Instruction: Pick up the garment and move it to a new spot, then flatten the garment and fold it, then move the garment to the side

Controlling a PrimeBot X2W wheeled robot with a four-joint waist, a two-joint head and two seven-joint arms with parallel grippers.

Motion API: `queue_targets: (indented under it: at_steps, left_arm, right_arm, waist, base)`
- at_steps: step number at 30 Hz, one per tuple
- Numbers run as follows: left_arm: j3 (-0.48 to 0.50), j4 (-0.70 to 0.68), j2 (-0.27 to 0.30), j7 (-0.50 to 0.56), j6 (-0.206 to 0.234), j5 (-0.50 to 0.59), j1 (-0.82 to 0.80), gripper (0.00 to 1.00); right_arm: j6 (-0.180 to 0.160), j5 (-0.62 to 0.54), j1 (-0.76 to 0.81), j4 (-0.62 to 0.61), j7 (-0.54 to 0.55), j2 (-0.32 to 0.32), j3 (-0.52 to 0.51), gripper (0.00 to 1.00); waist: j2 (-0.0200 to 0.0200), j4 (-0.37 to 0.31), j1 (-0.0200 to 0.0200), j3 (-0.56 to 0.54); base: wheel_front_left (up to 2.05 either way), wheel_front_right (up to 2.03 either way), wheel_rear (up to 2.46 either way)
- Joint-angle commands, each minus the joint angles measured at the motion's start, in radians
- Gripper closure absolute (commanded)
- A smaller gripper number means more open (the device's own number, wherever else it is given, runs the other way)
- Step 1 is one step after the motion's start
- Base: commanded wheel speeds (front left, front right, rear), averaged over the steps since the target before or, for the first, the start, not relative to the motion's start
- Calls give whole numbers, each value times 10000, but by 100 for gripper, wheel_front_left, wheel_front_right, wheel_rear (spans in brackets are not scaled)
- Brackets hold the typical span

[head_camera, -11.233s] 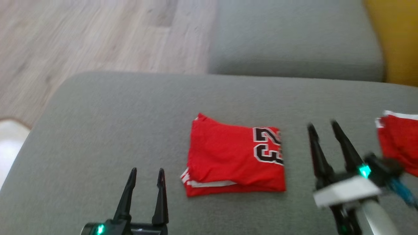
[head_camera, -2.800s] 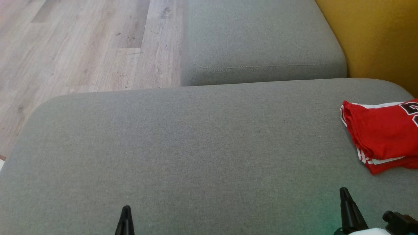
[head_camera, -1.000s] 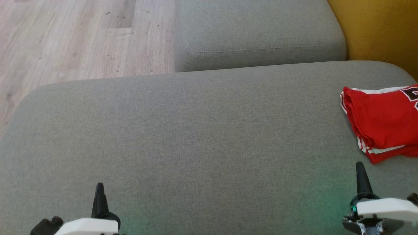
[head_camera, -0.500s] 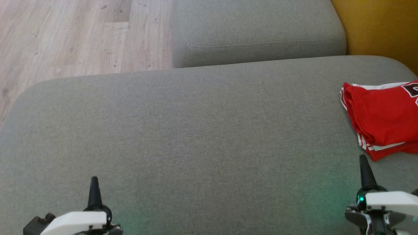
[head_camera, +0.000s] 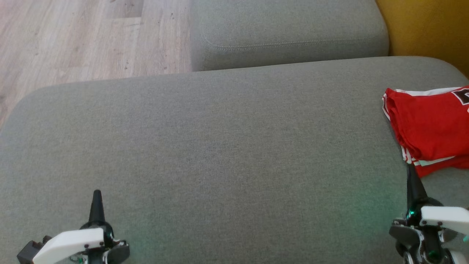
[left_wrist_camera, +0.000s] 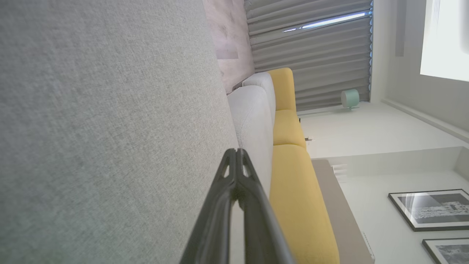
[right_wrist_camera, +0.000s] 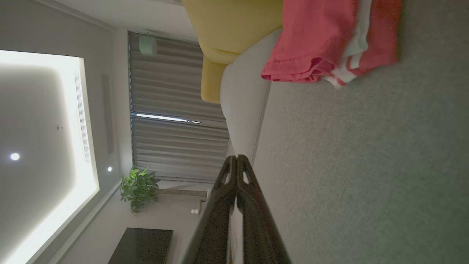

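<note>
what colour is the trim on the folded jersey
White stripes on the red jersey, seen best in the right wrist view along its folded edge.

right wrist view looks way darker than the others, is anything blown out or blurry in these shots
Right wrist view: dim, the garment dulled to pinkish red, the ceiling light panel blown out. Left wrist view: brighter, the bright panel at top right overexposed. Head view: sharp and even, a faint green glow on the grey cushion beside the right gripper.
</note>
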Motion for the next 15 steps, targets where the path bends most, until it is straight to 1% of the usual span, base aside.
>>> queue_targets:
  at_steps: [1, 15]
  left_arm:
    - [367, -260, 106, 79, -88, -198, -604, 100]
    - [811, -117, 84, 473, -326, -1648, -1013, 100]
  right_arm:
    - [64, 217, -609, -312, 83, -26, 142, 100]
    - [71, 1656, -976, -291, 466, 38, -82, 100]
  waist:
    - [0, -3, 1, 9]
    - [0, -62, 1, 198]
  base:
    - [0, 0, 0]
    - [0, 0, 0]
